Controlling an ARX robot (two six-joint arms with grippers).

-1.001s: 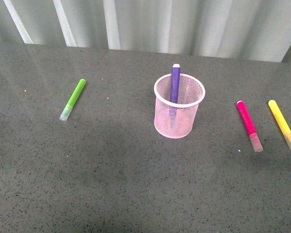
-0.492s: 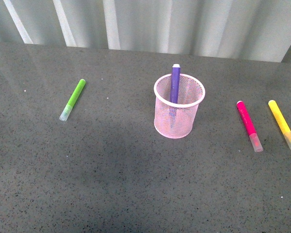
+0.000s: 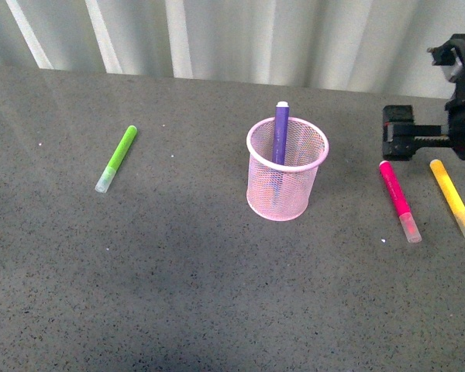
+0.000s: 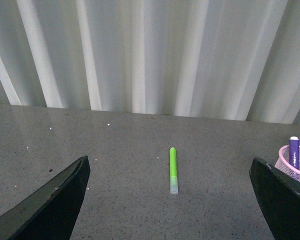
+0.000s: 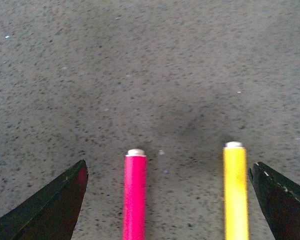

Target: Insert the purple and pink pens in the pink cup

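Note:
The pink cup (image 3: 287,169) stands mid-table with the purple pen (image 3: 280,132) upright inside it, its tip above the rim; both also show in the left wrist view as cup (image 4: 296,161) and purple pen (image 4: 293,150). The pink pen (image 3: 399,199) lies flat to the cup's right. My right gripper (image 3: 426,143) hangs open just behind that pen's far end. In the right wrist view the pink pen (image 5: 135,192) lies between the spread fingertips (image 5: 55,210), left of gripper centre (image 5: 167,205). My left gripper (image 4: 175,205) is open and holds nothing.
A yellow marker (image 3: 452,198) lies right of the pink pen, roughly parallel to it; it also lies between the right fingers (image 5: 236,190). A lime-green marker (image 3: 116,158) lies far left, seen ahead of the left gripper (image 4: 173,170). A pale curtain backs the grey table (image 3: 178,279).
My right arm has come into the front view at the upper right, above the far ends of the pink and yellow pens. The pens and cup have not moved.

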